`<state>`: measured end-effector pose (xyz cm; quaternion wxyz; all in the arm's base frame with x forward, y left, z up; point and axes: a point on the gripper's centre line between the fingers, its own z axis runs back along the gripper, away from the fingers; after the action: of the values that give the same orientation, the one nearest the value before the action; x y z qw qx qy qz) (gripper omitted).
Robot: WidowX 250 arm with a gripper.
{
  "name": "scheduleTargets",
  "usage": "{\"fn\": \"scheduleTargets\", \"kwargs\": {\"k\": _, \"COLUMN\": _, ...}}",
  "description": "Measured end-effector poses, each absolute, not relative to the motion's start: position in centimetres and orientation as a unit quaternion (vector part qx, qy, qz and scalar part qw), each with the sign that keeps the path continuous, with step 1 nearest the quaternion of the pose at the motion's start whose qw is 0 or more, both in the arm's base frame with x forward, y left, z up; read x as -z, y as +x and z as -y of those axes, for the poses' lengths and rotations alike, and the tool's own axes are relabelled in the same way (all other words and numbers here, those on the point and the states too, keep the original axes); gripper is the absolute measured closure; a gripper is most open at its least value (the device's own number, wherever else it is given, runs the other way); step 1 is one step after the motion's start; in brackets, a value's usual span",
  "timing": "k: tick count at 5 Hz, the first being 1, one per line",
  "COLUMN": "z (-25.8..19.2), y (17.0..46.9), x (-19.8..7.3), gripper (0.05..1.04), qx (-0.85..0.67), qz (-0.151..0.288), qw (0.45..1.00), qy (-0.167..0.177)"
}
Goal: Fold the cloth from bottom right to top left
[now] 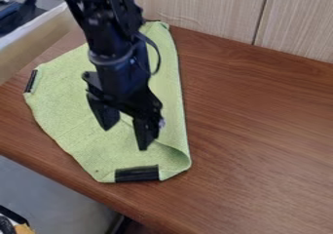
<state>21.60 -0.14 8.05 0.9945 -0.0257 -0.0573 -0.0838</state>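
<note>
Black two-finger metal hand [125, 139] spread over light-green woven cloth [68, 106] near brown wooden desk's [260, 140] front edge. Right flap [174, 161] curls inward, fold likely partial; gap suits regripping.

Soft, moderate light is falling fairly evenly over my tabletop [260, 145], which is showing a faint pale sheen toward its right side. My gripper [125, 139] is looking nearly black, and deep shadow is lying below the tabletop's near edge.

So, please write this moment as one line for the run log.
gripper: open, over green cloth | cloth: on wooden table, lower right side curled inward | gripper-cloth contact: cannot tell
</note>
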Motion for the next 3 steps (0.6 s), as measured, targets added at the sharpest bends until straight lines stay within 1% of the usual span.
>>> {"fn": "scheduleTargets", "kwargs": {"k": 1, "z": 1.5, "y": 20.3, "x": -7.1, "gripper": 0.083, "qx": 0.163, "qz": 0.051, "qw": 0.985, "qy": -0.013}}
{"fn": "scheduleTargets", "kwargs": {"k": 2, "z": 2.2, "y": 19.2, "x": -6.6, "gripper": 0.083, "qx": 0.200, "qz": 0.044, "qw": 0.979, "qy": 0.003}}
{"fn": "scheduleTargets", "kwargs": {"k": 3, "z": 2.8, "y": 18.6, "x": -6.1, "gripper": 0.138, "qx": 0.223, "qz": 0.030, "qw": 0.974, "qy": 0.016}}
